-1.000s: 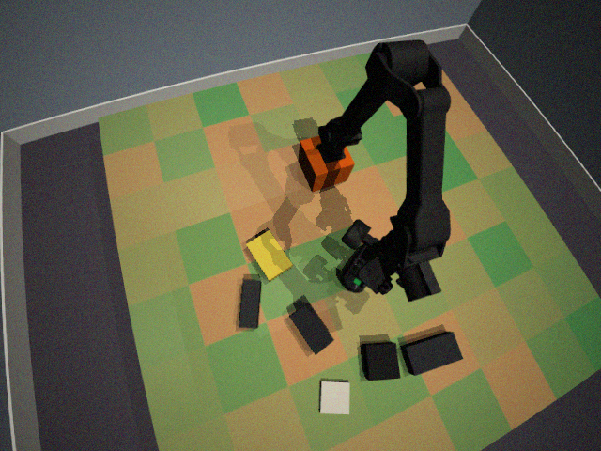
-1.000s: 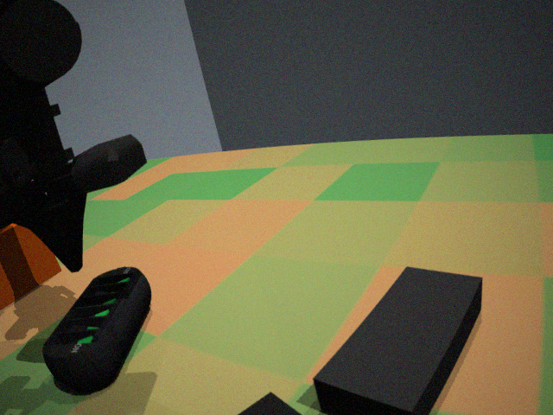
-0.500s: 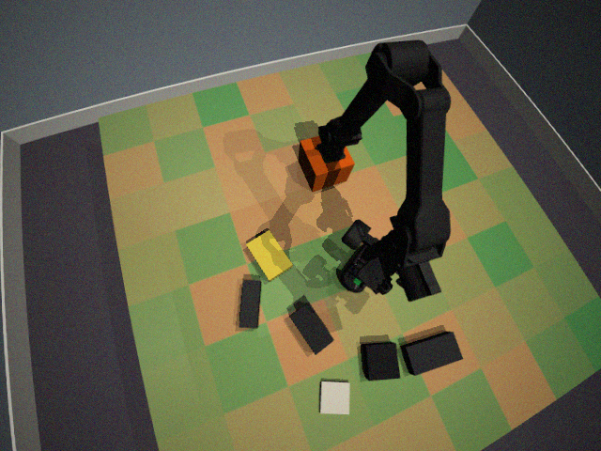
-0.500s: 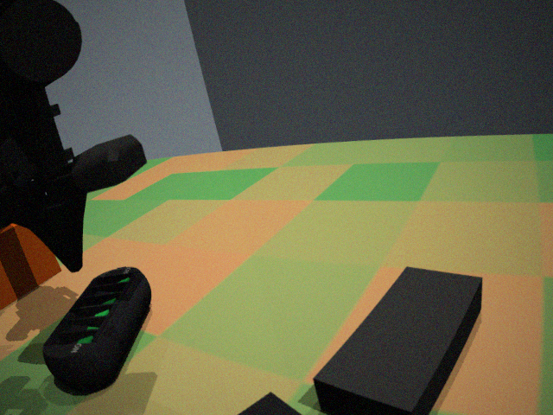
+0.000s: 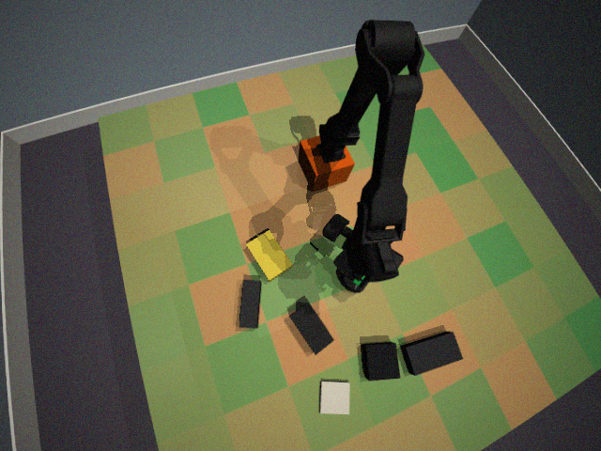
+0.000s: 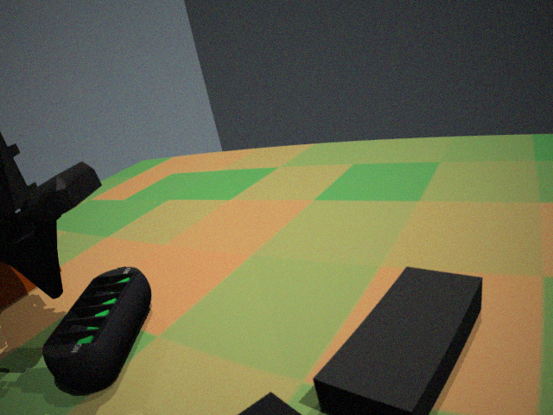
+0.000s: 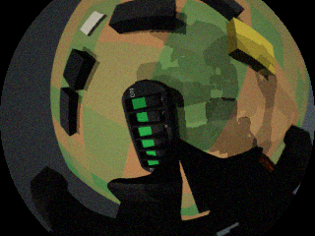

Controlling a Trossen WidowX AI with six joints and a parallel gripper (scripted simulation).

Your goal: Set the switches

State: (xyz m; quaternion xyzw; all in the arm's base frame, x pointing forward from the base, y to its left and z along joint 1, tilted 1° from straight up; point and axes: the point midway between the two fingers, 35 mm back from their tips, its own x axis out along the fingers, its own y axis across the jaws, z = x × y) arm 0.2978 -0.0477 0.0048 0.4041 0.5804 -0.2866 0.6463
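The dark grey controller unit (image 6: 129,322) (image 7: 170,115) sits upright on its base, switches up; in the top view the arm mostly covers it. All six rockers show green at the ON-marked side in the wrist view. In the exterior view the second and fifth green ends look smaller than the others, but exact tilts are hard to tell. The label underneath is hidden. My gripper (image 6: 55,296) is shut and empty. Its fingertips are above and beside the unit's far end, apparently not touching it. In the top view the arm hides the fingertips.
An orange box (image 5: 334,175) stands behind the unit. A yellow block (image 5: 268,256) (image 7: 251,41) lies to the left. Dark blocks (image 5: 250,302) (image 5: 310,330) (image 5: 380,360) (image 5: 432,353) and a white tile (image 5: 334,397) (image 7: 93,23) lie toward the front. Low walls edge the area.
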